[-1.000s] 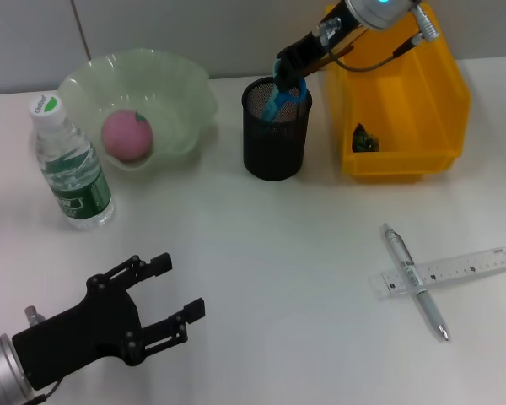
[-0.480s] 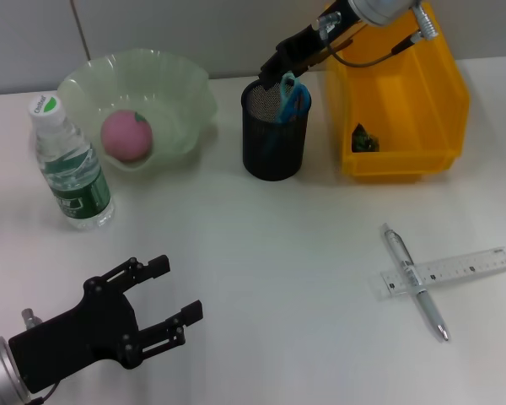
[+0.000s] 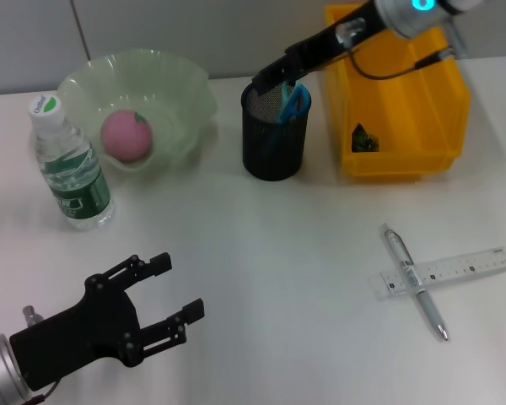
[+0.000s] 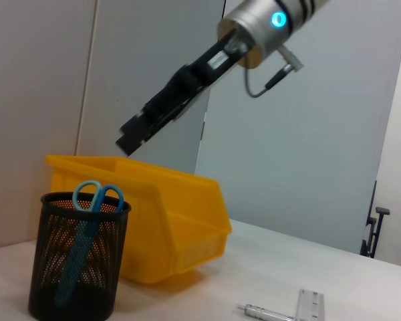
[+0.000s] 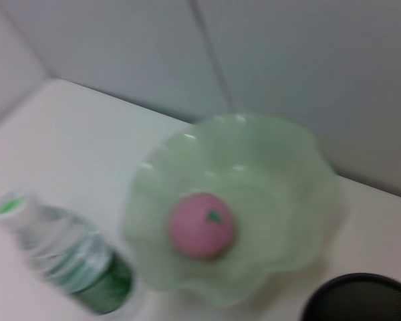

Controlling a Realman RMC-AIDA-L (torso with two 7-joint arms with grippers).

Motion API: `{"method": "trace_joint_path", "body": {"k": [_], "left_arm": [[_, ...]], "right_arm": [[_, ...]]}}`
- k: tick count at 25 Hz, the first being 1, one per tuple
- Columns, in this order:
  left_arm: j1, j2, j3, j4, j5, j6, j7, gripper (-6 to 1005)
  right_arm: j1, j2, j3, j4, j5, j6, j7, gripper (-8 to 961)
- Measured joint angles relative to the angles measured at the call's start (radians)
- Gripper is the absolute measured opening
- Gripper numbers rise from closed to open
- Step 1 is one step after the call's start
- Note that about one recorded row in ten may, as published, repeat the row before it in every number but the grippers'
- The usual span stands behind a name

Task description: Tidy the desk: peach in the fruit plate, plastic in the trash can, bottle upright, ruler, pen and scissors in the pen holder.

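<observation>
Above the pen holder (image 3: 275,135) our right end effector (image 3: 270,78) hangs empty, fingers opening; blue scissors (image 3: 292,103) stand handles-up inside; left end effector (image 3: 164,291) spread low.

1. The bottle (image 3: 70,167) cap (image 3: 44,105) bears small green print, too small to read.
2. The bottle's green label (image 3: 83,201) carries white marks, none legible.
3. The ruler (image 3: 447,272) shows fine scale ticks; no numbers can be made out.
</observation>
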Motion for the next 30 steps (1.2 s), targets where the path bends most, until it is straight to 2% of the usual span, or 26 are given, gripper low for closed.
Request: {"method": "trace_joint_path", "body": {"k": [1, 5, 7, 9, 10, 13, 16, 19, 20, 22, 25, 30], "left_arm": [[0.000, 0.000, 0.000, 0.000, 0.000, 0.000, 0.000, 808], [0.001, 0.001, 0.007, 0.005, 0.003, 0.010, -0.008, 808], [0.001, 0.001, 0.008, 0.005, 0.004, 0.013, -0.012, 808], [0.000, 0.001, 0.007, 0.005, 0.005, 0.016, -0.014, 808], [0.001, 0.001, 0.004, 0.005, 0.005, 0.018, -0.014, 808], [0.001, 0.002, 0.003, 0.005, 0.005, 0.019, -0.015, 808], [-0.003, 0.002, 0.009, 0.005, 0.007, 0.018, -0.028, 808], [-0.010, 0.002, 0.014, 0.003, 0.009, 0.013, -0.039, 808], [-0.010, 0.002, 0.014, 0.002, 0.009, 0.012, -0.040, 808], [-0.009, 0.002, 0.013, 0.004, 0.009, 0.012, -0.037, 808], [-0.008, 0.002, 0.007, 0.006, 0.010, 0.009, -0.031, 809], [-0.016, 0.000, 0.008, 0.009, 0.010, -0.021, -0.019, 809]], "right_arm": [[0.000, 0.000, 0.000, 0.000, 0.000, 0.000, 0.000, 664], [-0.078, -0.016, 0.010, -0.043, 0.081, -0.167, -0.160, 665], [-0.089, -0.020, 0.010, -0.044, 0.081, -0.193, -0.186, 665], [-0.112, -0.031, 0.010, -0.049, 0.079, -0.242, -0.234, 665], [-0.131, -0.044, 0.007, -0.055, 0.074, -0.284, -0.288, 665], [-0.145, -0.052, 0.006, -0.061, 0.051, -0.326, -0.359, 664], [-0.153, -0.051, -0.002, -0.064, -0.018, -0.371, -0.452, 664], [-0.151, -0.034, -0.015, -0.064, -0.094, -0.379, -0.500, 663], [-0.152, -0.018, -0.030, -0.073, -0.130, -0.382, -0.535, 663], [-0.155, -0.010, -0.043, -0.084, -0.145, -0.382, -0.549, 663], [-0.184, 0.023, -0.110, -0.151, -0.198, -0.381, -0.612, 662], [-0.210, 0.037, -0.183, -0.202, -0.221, -0.380, -0.671, 661]]}}
